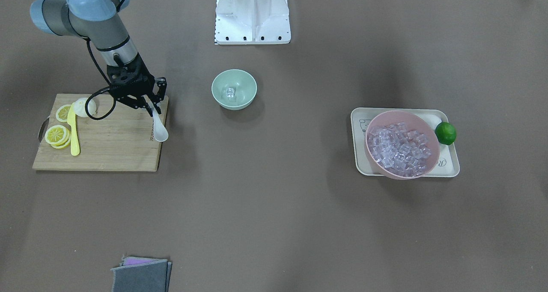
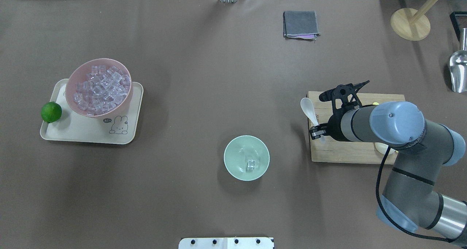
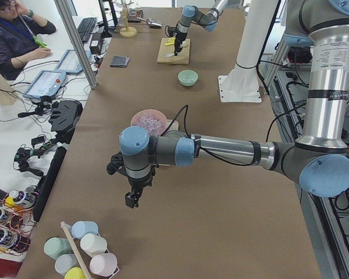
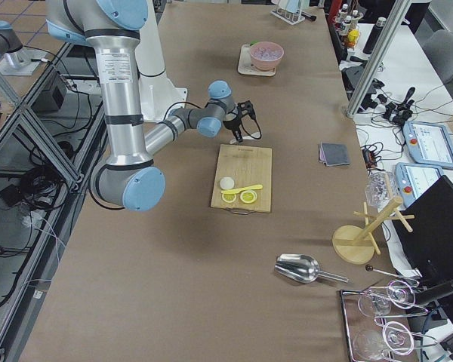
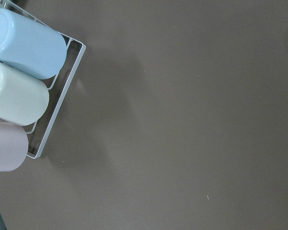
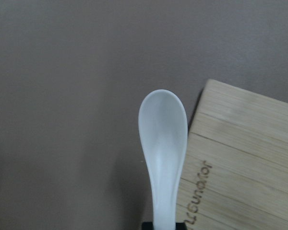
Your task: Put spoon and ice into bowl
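The right hand [image 1: 153,106] is closed on the handle of the spoon [image 1: 159,130]. The scoop juts past the edge of the cutting board [image 1: 107,153] and appears lifted clear of it. The bowl [image 1: 247,83] stands well apart, toward the counter's middle, and one ice cube [image 1: 230,93] already lies in it. The left hand [image 3: 132,197] shows only in the left side view, over bare counter, so I cannot tell how wide it stands.

Procedure, as judged: carry the spoon level to the bowl. Lower the scoop inside the rim, beside the cube. Release only when the scoop rests on the bowl's floor. A release from height risks tipping the light bowl or flicking the cube out.

View coverage: the right wrist view shows the scoop's hollow facing up and empty, but not the bowl. The overhead view shows the open counter between spoon and bowl. The left wrist and left side views show pastel cups [image 5: 24,43] in a wire rack.
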`<action>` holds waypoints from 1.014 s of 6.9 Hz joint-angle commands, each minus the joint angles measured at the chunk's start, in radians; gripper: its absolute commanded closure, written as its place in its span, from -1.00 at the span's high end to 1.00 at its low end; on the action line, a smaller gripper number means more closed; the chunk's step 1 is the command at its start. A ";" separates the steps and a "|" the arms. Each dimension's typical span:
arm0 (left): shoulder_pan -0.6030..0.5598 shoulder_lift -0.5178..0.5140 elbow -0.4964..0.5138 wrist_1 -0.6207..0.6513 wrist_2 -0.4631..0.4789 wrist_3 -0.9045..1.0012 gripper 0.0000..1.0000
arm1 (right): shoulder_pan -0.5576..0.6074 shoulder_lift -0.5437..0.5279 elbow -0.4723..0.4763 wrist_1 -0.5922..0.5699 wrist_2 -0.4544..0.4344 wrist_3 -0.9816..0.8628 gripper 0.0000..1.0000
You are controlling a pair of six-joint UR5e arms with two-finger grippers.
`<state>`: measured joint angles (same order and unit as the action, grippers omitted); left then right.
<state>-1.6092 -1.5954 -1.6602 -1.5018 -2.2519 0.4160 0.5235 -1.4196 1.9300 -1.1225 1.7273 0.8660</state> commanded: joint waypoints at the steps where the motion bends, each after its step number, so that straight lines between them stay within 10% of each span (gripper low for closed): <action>1: 0.000 0.002 -0.004 -0.002 0.000 0.001 0.97 | -0.065 0.092 0.010 -0.085 -0.008 -0.116 -1.00; 7: 0.002 -0.001 -0.006 -0.003 0.000 0.001 0.97 | -0.199 0.225 0.096 -0.340 -0.076 -0.214 -1.00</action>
<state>-1.6087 -1.5958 -1.6656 -1.5047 -2.2519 0.4171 0.3692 -1.2053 2.0054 -1.4118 1.6907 0.6548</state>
